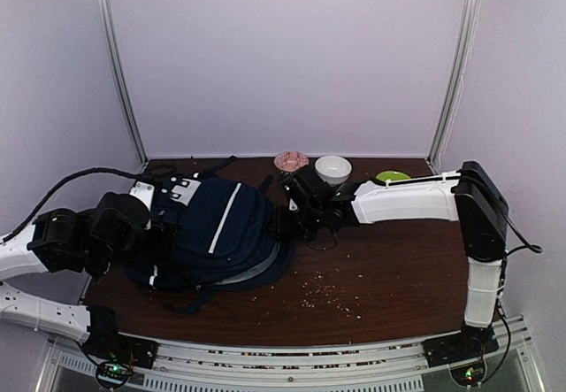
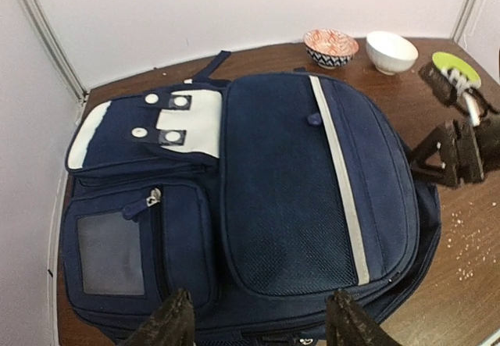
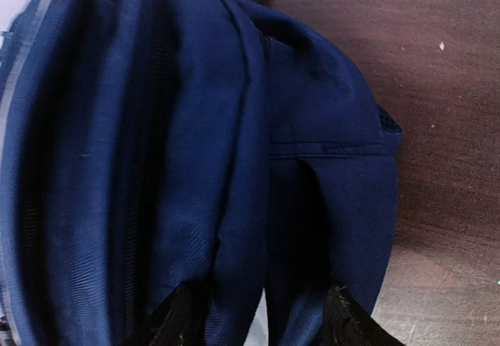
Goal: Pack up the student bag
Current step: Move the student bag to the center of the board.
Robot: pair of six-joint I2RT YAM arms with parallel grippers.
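The student bag (image 1: 221, 224) lies flat on the left half of the brown table, navy with a white stripe and a white patch on its pocket (image 2: 187, 119). My left gripper (image 2: 258, 324) hovers open over the bag's near-left edge, touching nothing. My right gripper (image 3: 259, 326) is at the bag's right end (image 3: 156, 166), its fingers (image 3: 176, 322) standing wide apart with folds of navy fabric between them. From the left wrist camera the right gripper (image 2: 457, 155) shows at the bag's far right side.
A patterned red bowl (image 1: 291, 160), a white bowl (image 1: 332, 168) and a green plate (image 1: 392, 177) stand along the back edge. Crumbs (image 1: 327, 290) are scattered on the table right of the bag. Dark straps trail from the bag's back edge and front.
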